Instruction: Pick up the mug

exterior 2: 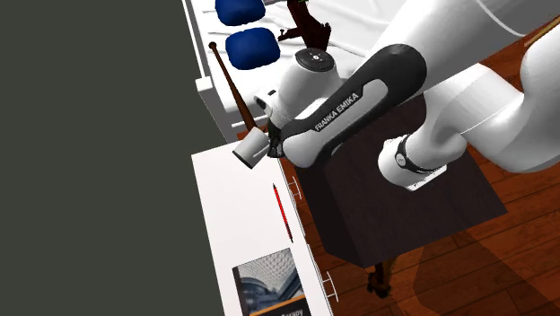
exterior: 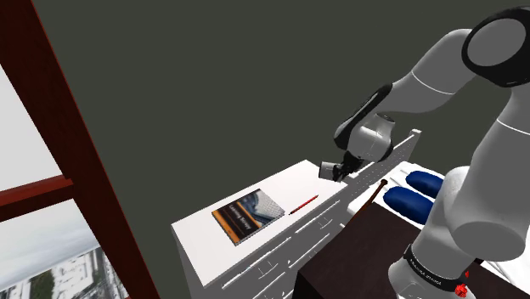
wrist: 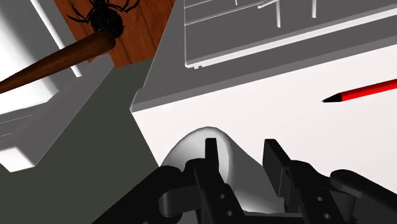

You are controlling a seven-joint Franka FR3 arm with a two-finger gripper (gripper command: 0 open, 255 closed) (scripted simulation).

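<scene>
A pale grey mug [exterior: 329,170] hangs tilted just over the far end of the white dresser top [exterior: 238,251]. My black gripper [exterior: 339,172] is shut on it from the arm's side. In the second exterior view the mug [exterior 2: 250,149] sits at the end of the gripper [exterior 2: 267,144], over the dresser's corner [exterior 2: 224,188]. In the wrist view the gripper [wrist: 245,153] clasps the mug's wall [wrist: 191,143] between its fingers [wrist: 213,156]. The mug's lower part is hidden behind the hand.
A red pencil [exterior: 303,205] and a book [exterior: 248,215] lie further along the dresser top. Past the dresser's end stand a bed with blue pillows [exterior: 412,197] and a brown wooden baseball bat. The dark stand [exterior 2: 404,206] is beside the dresser.
</scene>
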